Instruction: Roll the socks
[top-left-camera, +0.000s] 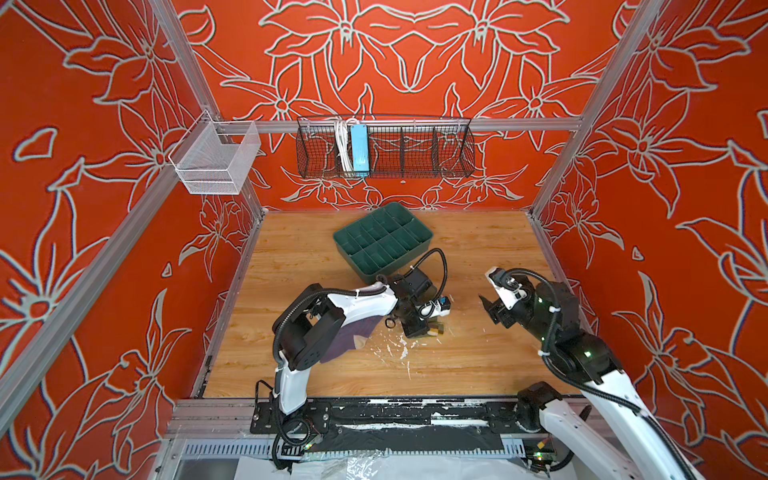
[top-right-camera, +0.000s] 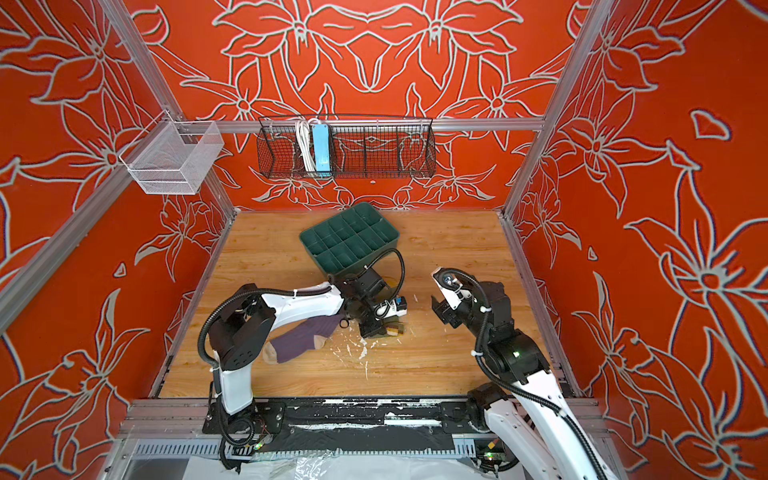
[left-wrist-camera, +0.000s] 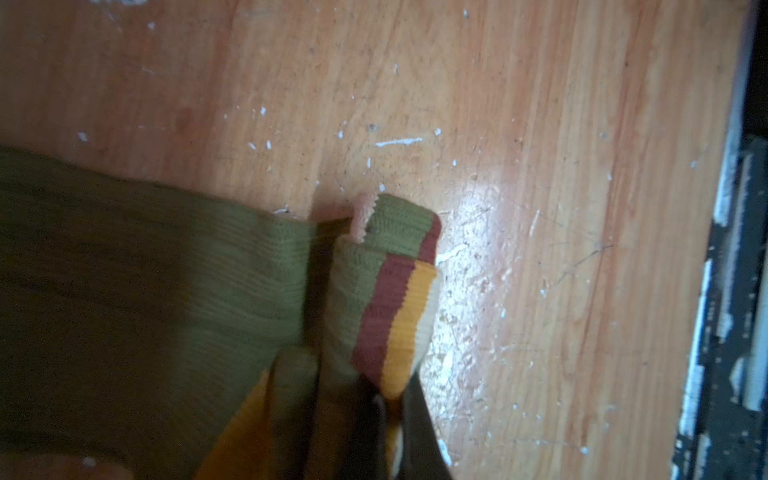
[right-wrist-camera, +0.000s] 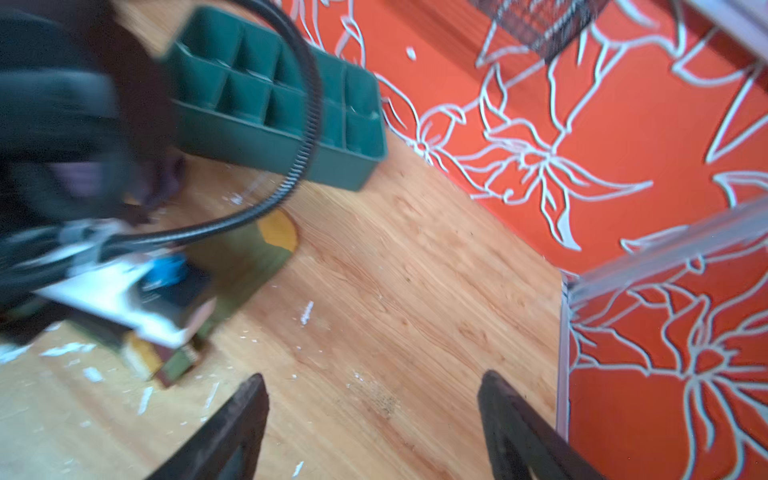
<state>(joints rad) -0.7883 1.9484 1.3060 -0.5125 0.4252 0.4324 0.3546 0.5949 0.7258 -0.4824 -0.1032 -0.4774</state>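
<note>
The black mounting rail (top-left-camera: 374, 415) is seen along the front edge of the wooden table (top-left-camera: 465, 365), and both arms are carried on it. Near the middle of the table, the left gripper (left-wrist-camera: 395, 399) is clamped on the striped cuff of the olive sock (left-wrist-camera: 166, 291). The cuff is folded over on itself (maroon, orange and cream bands are shown at the fold). The rest of that sock is stretched flat on the wood toward the green divided tray (right-wrist-camera: 270, 153), which is set near the back edge. The sock's orange heel is seen just beside the tray.

The purple sock (top-right-camera: 299, 338) is laid flat under the left arm, toward the table's left edge, with its beige toe turned to the front-left corner. Whether the two socks touch cannot be told.

The right gripper (right-wrist-camera: 374, 399) is held over bare wood toward the right edge. Its jaws are spread wide with nothing between them.
</note>
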